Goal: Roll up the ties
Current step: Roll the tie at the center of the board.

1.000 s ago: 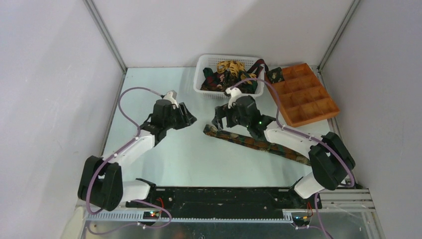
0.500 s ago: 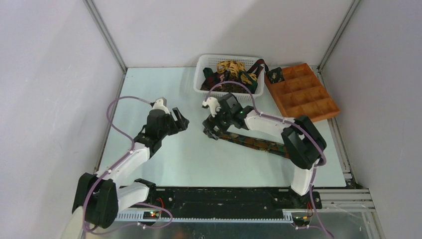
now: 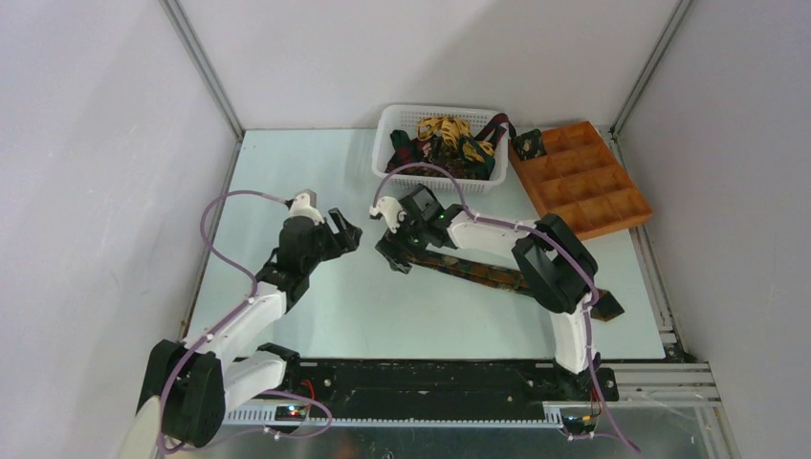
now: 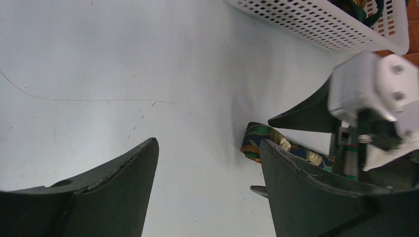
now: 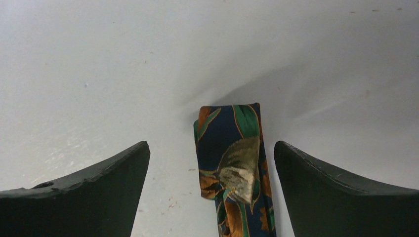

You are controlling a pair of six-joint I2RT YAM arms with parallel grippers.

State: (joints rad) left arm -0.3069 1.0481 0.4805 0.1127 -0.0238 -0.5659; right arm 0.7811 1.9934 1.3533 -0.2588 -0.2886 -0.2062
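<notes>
A dark green, navy and orange patterned tie (image 3: 488,275) lies flat and slanted across the table, its wide end at the right (image 3: 606,307). My right gripper (image 3: 390,254) is open over its narrow left end; in the right wrist view that end (image 5: 232,158), slightly folded over, lies between my spread fingers (image 5: 211,146), untouched. My left gripper (image 3: 351,230) is open and empty just left of it; the left wrist view (image 4: 207,143) shows the tie end (image 4: 257,142) by my right finger. More ties, yellow-gold and dark ones (image 3: 440,142), fill the basket. A small dark coil (image 3: 529,143) sits in the tray.
The white plastic basket (image 3: 390,124) stands at the back centre; its wall shows in the left wrist view (image 4: 316,22). The orange-brown compartment tray (image 3: 593,186) is at the back right. Grey walls enclose the table on three sides.
My right gripper has moved left along the tie to its narrow end and lowered over it. My left gripper has shifted slightly toward the near left, staying open.
</notes>
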